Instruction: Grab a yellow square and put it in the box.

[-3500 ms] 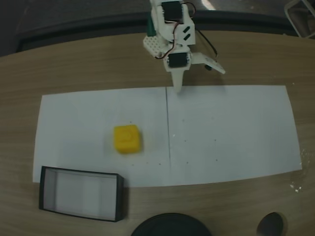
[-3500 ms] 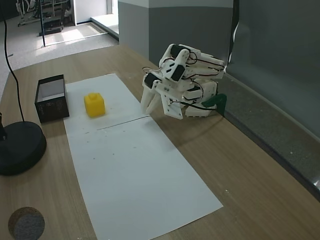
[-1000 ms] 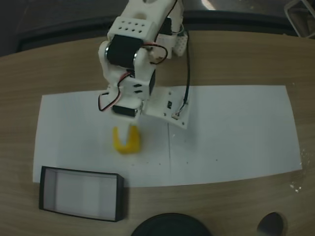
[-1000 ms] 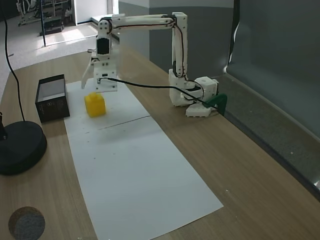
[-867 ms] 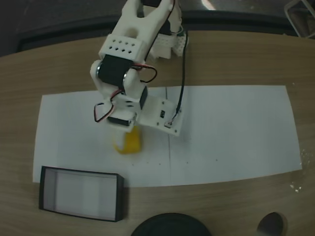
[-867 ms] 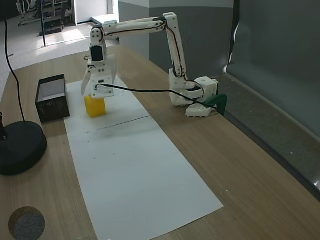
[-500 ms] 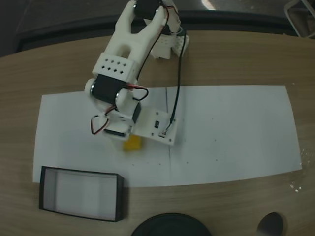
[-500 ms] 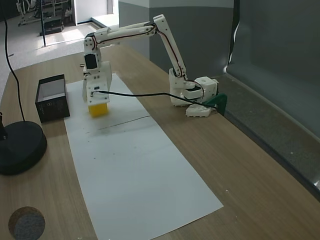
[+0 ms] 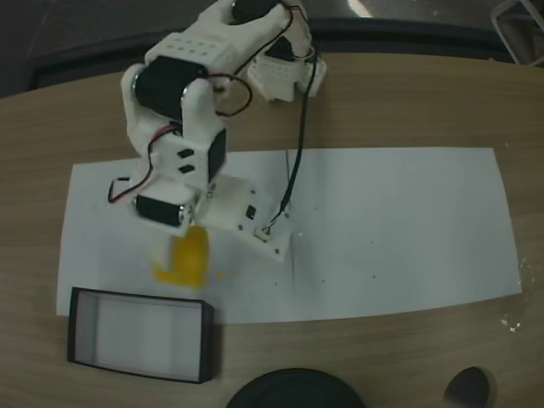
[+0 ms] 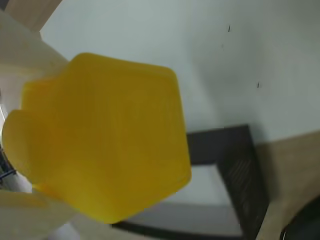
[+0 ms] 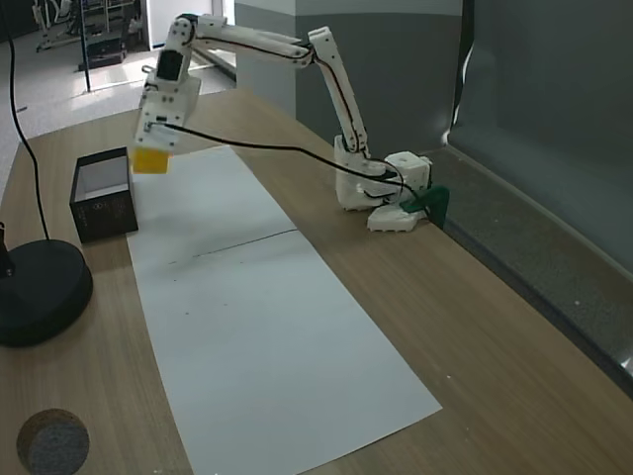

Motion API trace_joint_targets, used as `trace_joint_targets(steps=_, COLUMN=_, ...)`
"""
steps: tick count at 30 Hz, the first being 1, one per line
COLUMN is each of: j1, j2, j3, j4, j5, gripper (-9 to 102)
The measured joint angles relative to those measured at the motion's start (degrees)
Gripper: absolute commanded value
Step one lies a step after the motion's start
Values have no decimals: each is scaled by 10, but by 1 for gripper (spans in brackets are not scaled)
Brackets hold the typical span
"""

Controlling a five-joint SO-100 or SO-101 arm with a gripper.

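- Spanning the room's foreground, a wooden table (image 11: pixel 475 327) carries every item listed; grain runs lengthwise in both fixed views.
- White paper sheet (image 9: pixel 399 229), long rectangle, lies flat on the table, with a thin dark line across its middle (image 11: pixel 247 242).
- White arm (image 11: pixel 326 69), base mounted near the table's far edge, reaches out high over the paper's end; black cable trails from it.
- Round black object (image 11: pixel 35 292), resting on the table beside the box.
- Box (image 9: pixel 140 334), shallow, black walls, pale bottom; sits on bare wood just off the paper's edge (image 11: pixel 102 193); part of it shows beneath the cube in the wrist view (image 10: pixel 235 170).
- Gripper (image 11: pixel 153 148), pointing down, jaws clamped on the yellow square.
- Yellow square (image 11: pixel 151 160), held clear of the paper, in the air near the box, not over its opening in a fixed view (image 9: pixel 183 257); large and blurred in the wrist view (image 10: pixel 105 135).
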State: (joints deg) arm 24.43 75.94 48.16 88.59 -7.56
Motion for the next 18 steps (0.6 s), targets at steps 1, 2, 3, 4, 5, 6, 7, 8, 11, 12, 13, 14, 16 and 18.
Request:
trace_joint_targets(steps=1, j1=0, j2=18, j3=-33, j4=0, j5=0, gripper=9)
trace_joint_targets(steps=2, j1=-1, j2=34, j3=-65, j4=0, j5=0, gripper=10)
trace_joint_targets(steps=3, j1=-1, j2=49, j3=-99, j4=0, j5=0, gripper=11)
trace_joint_targets(steps=4, j1=-4, j2=58, j3=-130, j4=0, j5=0, gripper=12)
trace_joint_targets(steps=5, j1=-9, j2=63, j3=-156, j4=-2, j5=0, gripper=12)
trace_joint_targets(steps=6, j1=-16, j2=65, j3=-178, j4=-8, j5=0, gripper=12)
trace_joint_targets(steps=7, j1=-23, j2=65, j3=-192, j4=-17, j5=0, gripper=12)
trace_joint_targets(steps=8, j1=-24, j2=62, j3=-199, j4=-28, j5=0, gripper=12)
trace_joint_targets(steps=11, j1=-17, j2=25, j3=-207, j4=-64, j5=0, gripper=12)
trace_joint_targets(steps=12, j1=-16, j2=8, j3=-207, j4=-73, j5=0, gripper=12)
trace_joint_targets(steps=13, j1=-16, j2=-13, j3=-207, j4=-82, j5=0, gripper=12)
trace_joint_targets(steps=14, j1=-18, j2=-37, j3=-207, j4=-90, j5=0, gripper=12)
trace_joint_targets(steps=16, j1=-15, j2=-83, j3=-207, j4=-105, j5=0, gripper=12)
trace_joint_targets(steps=18, j1=-2, j2=-127, j3=-207, j4=-120, j5=0, gripper=12)
